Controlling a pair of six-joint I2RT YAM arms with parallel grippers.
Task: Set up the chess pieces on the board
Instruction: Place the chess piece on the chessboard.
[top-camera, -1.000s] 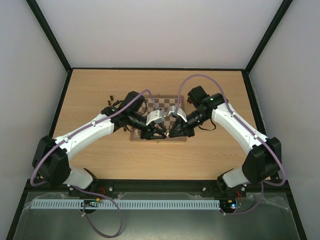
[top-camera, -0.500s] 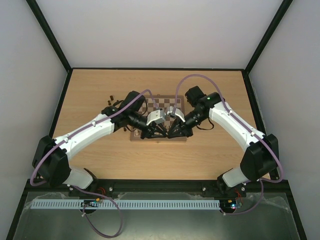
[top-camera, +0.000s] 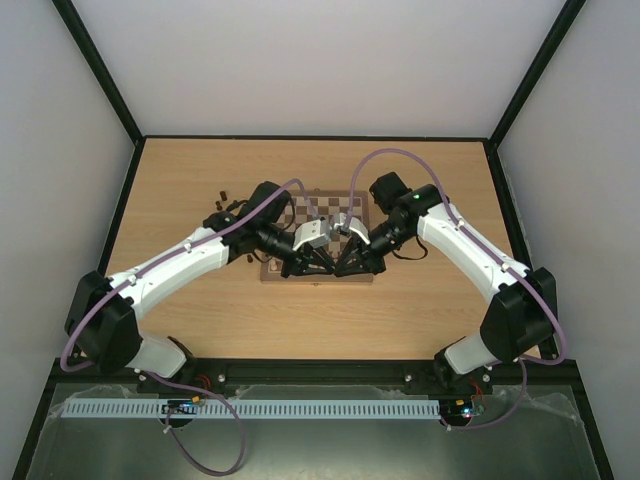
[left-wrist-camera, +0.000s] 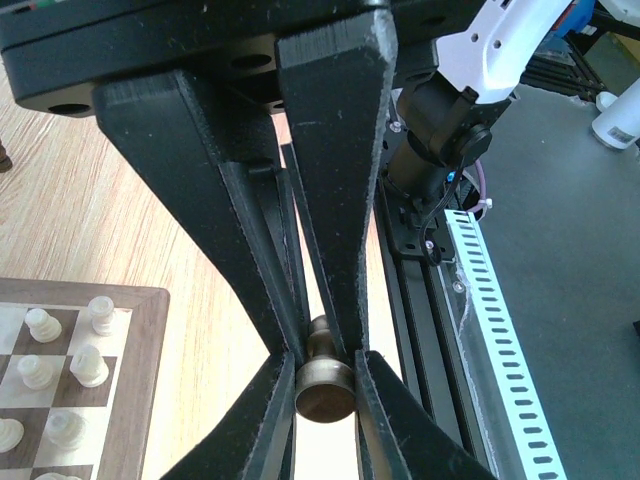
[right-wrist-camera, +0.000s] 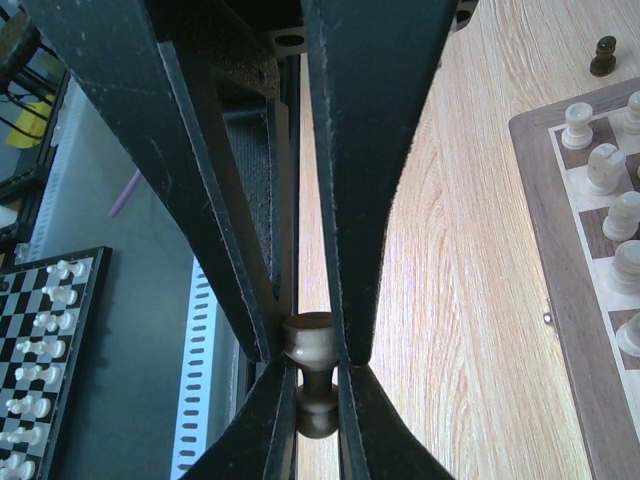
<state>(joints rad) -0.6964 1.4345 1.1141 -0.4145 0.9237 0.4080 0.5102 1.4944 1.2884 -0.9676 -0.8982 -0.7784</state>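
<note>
At the near edge of the board (top-camera: 345, 277), my left pincer (left-wrist-camera: 322, 352) and right pincer (right-wrist-camera: 308, 350) tip to tip, both clamped on one small pawn (left-wrist-camera: 325, 390), pale chessmen (left-wrist-camera: 88, 365) standing on the squares, dark chessmen (top-camera: 222, 199) loose on the tabletop (top-camera: 180, 180) left of it.

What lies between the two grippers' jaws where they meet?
One chess piece, clamped by the left gripper and right gripper alike; both wrist views show it.
</note>
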